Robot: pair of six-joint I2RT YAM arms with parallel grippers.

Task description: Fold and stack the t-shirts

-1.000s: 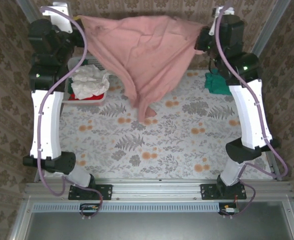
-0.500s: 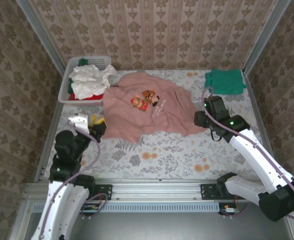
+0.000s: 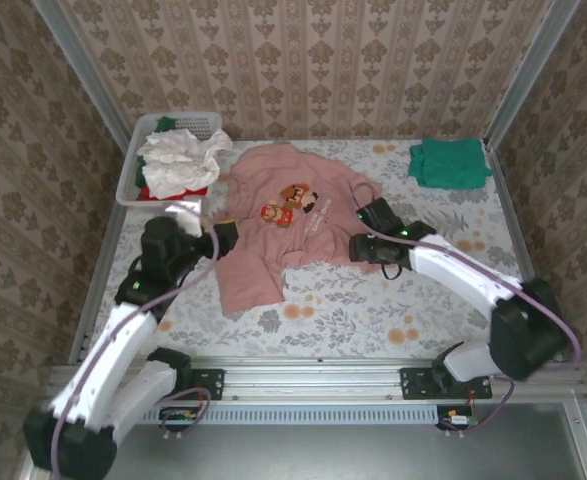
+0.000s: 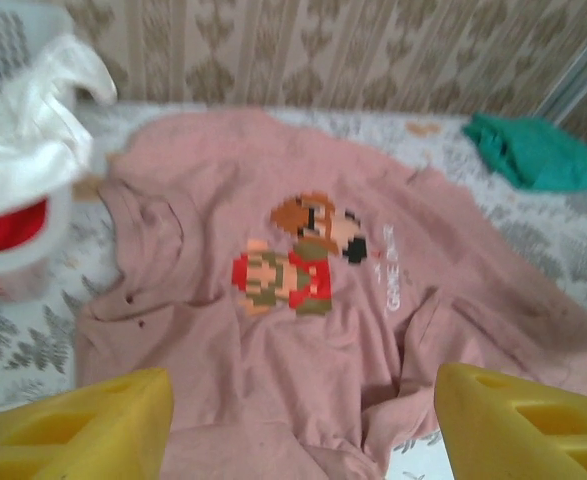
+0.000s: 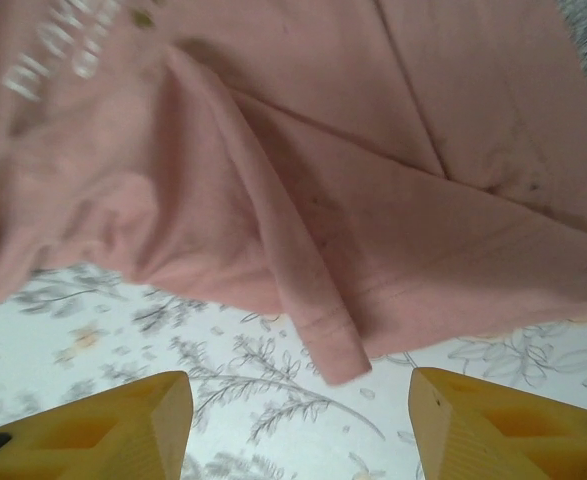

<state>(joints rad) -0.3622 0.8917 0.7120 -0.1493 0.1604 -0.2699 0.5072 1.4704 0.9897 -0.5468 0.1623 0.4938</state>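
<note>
The dusty-pink t-shirt point(image 3: 293, 230) lies rumpled, chest up, in the middle of the table, its pixel-art figures point(image 3: 291, 203) showing. My left gripper point(image 3: 225, 236) hovers open at the shirt's left edge. In the left wrist view, pink cloth point(image 4: 303, 300) lies below the yellow fingers point(image 4: 93, 425) and the left gripper point(image 4: 303, 400) holds nothing. My right gripper point(image 3: 356, 232) is open at the shirt's right side. The right gripper point(image 5: 301, 400) stands above bare table, just short of a folded hem point(image 5: 323, 320). A teal-green t-shirt point(image 3: 449, 162) lies folded at the far right.
A white slatted basket point(image 3: 128, 185) at the far left holds white cloth point(image 3: 178, 158) over red cloth point(image 3: 178, 191). Patterned walls close in the table on three sides. The floral tabletop point(image 3: 353, 300) in front of the pink shirt is bare.
A second ago both grippers held the pink shirt spread high between them. They let go, it dropped onto the table, and both grippers now hover open beside it.
</note>
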